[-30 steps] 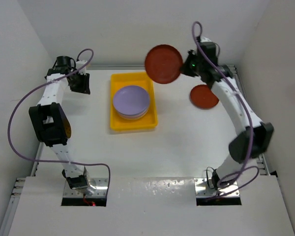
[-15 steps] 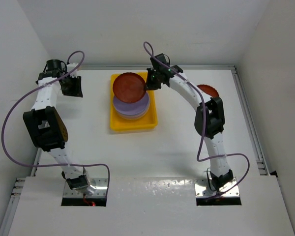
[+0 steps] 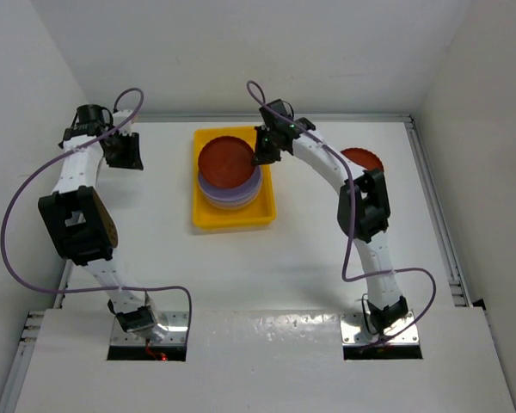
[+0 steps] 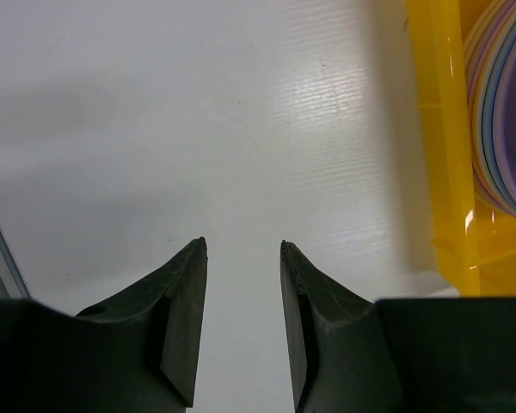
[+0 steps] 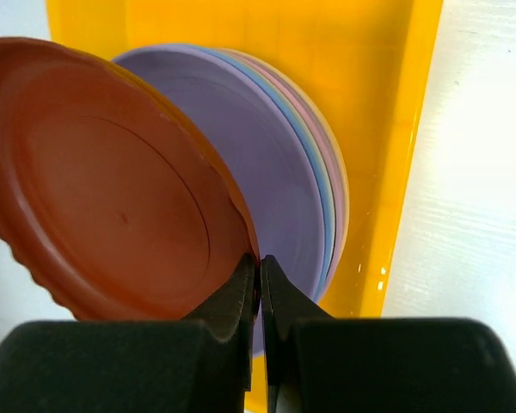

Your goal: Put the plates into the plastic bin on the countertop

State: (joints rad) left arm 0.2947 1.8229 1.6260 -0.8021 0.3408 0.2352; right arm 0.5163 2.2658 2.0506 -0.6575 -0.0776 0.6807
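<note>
While the left gripper sits spread open, the right gripper pinches a round red-brown plastic plate over the yellow plastic bin.

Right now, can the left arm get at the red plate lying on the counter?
Probably not. That plate lies on the right, past the bin, with the right arm across it; the left hand is far left.
</note>
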